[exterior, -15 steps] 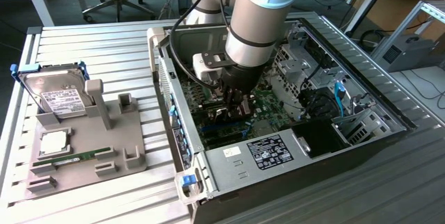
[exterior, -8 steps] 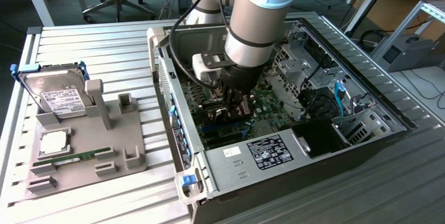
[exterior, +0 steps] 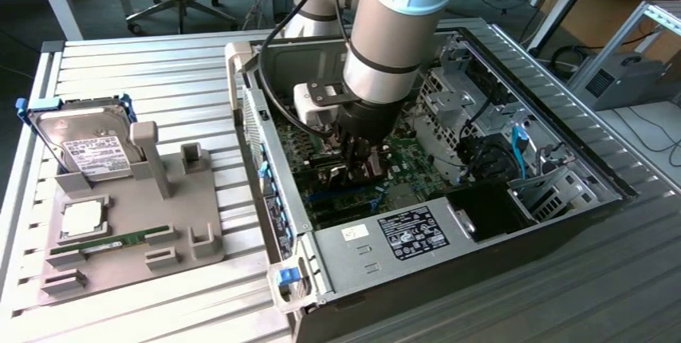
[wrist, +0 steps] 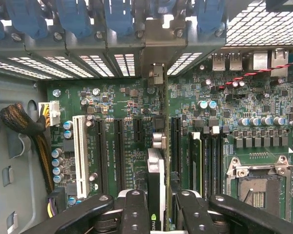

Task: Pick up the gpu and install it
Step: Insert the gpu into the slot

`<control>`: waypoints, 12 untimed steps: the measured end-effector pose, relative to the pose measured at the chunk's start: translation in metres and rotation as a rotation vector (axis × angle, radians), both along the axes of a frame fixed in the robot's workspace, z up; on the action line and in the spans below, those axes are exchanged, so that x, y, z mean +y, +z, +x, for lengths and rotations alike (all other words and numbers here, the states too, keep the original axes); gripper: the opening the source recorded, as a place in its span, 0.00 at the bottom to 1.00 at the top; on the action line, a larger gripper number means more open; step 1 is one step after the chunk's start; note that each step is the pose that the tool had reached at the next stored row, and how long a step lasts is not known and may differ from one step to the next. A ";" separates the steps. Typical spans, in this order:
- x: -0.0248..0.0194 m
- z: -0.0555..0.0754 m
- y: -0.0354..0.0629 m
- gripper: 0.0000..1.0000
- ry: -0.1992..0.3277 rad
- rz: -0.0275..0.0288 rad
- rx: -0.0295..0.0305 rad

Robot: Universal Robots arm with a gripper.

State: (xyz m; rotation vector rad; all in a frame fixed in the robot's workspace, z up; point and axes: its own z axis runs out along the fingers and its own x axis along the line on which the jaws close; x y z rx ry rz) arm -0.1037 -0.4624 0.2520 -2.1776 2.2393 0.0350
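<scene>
The gpu (wrist: 157,168) is seen edge-on in the wrist view as a thin black card with a silver block on its side. It stands upright over the motherboard (wrist: 122,97). My gripper (wrist: 161,214) is shut on it, one black finger (wrist: 134,209) on each flat side. The card's grey metal bracket (wrist: 158,53) lies against the rear slot openings of the case. The card's lower edge runs along the black expansion slots; whether it is seated I cannot tell. In the exterior view my gripper (exterior: 360,161) reaches down into the open computer case (exterior: 596,175), and the arm hides most of the card.
A white slot (wrist: 80,153), an empty CPU socket (wrist: 256,187) and a braided cable bundle (wrist: 24,124) surround the card. Blue latches (wrist: 73,19) line the rear wall. Outside the case, a grey fixture (exterior: 139,231) holds a hard drive in a blue frame (exterior: 85,139) and a green RAM stick (exterior: 112,242).
</scene>
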 end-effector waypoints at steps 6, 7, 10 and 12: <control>0.0000 0.000 0.0069 0.27 0.000 -0.0001 0.0000; 0.0000 0.000 0.0079 0.27 0.000 0.0000 0.0000; -0.0006 0.000 0.0086 0.27 0.000 0.0032 0.0000; -0.0019 0.000 0.0074 0.27 0.000 0.0071 0.0000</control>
